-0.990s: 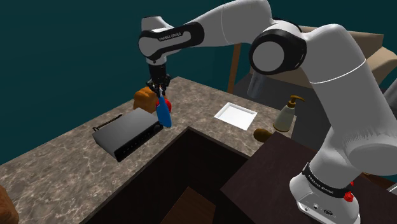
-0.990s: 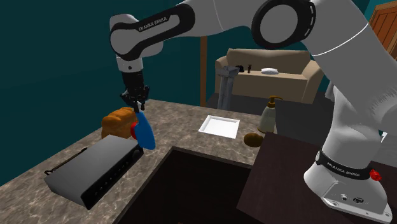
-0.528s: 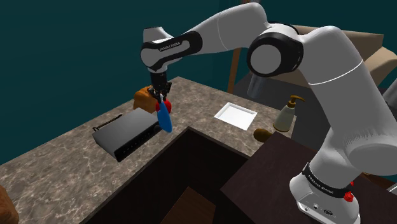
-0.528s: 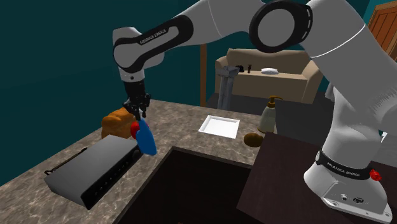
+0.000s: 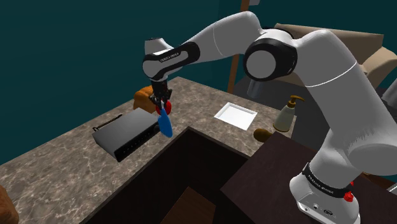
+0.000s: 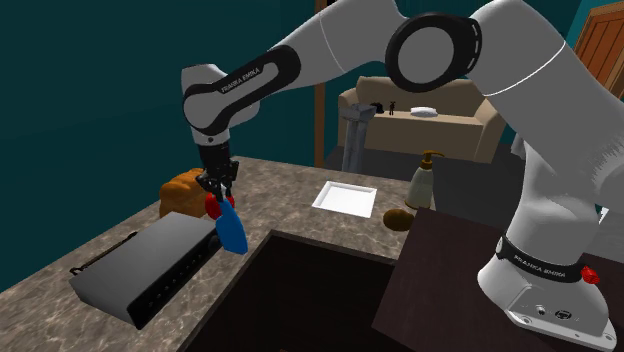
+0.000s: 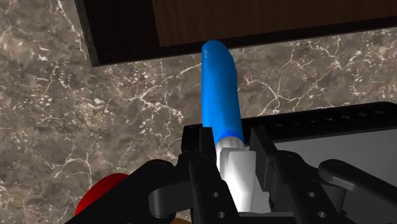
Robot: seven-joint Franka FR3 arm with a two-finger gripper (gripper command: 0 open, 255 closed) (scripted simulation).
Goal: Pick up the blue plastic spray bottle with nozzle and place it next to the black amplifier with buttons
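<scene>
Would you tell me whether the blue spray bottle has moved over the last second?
Yes. The spray bottle, in the gripper, has dropped lower beside the black amplifier.

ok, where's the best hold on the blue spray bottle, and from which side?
Judging from the pose, take the spray bottle by its white neck, coming from the top end along its length. The neck is narrower than the blue body and fits between the jaws, which clasp it there. Held so, the body hangs tilted below them, beside the amplifier.
</scene>
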